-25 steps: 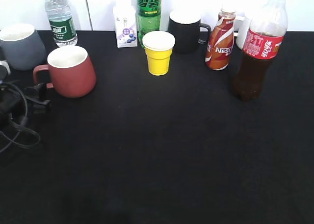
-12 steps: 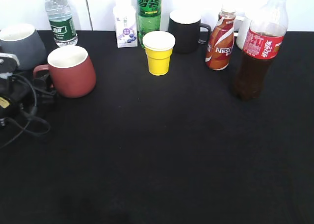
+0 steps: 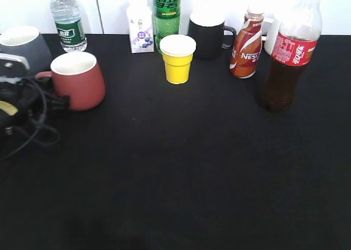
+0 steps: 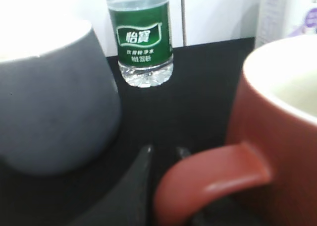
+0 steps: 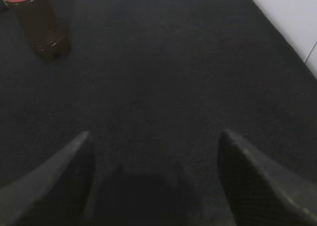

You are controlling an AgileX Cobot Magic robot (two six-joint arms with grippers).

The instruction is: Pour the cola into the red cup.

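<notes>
Brick-red and matte, the red cup (image 3: 80, 80) stands at the left of the black bench (image 3: 181, 162) in the exterior view, its loop handle turned toward the left pincer (image 3: 57, 103), which sits right at it. The cola (image 3: 289, 52), tall clear plastic, stands upright, well apart at far right.

Left wrist view: dark fingertips (image 4: 143, 159) flank the handle, though whether they grip it I cannot tell.

Right wrist view: the right pincer (image 5: 153, 156) is spread wide, with the cola ahead to its left; this arm is the nearer one.
</notes>
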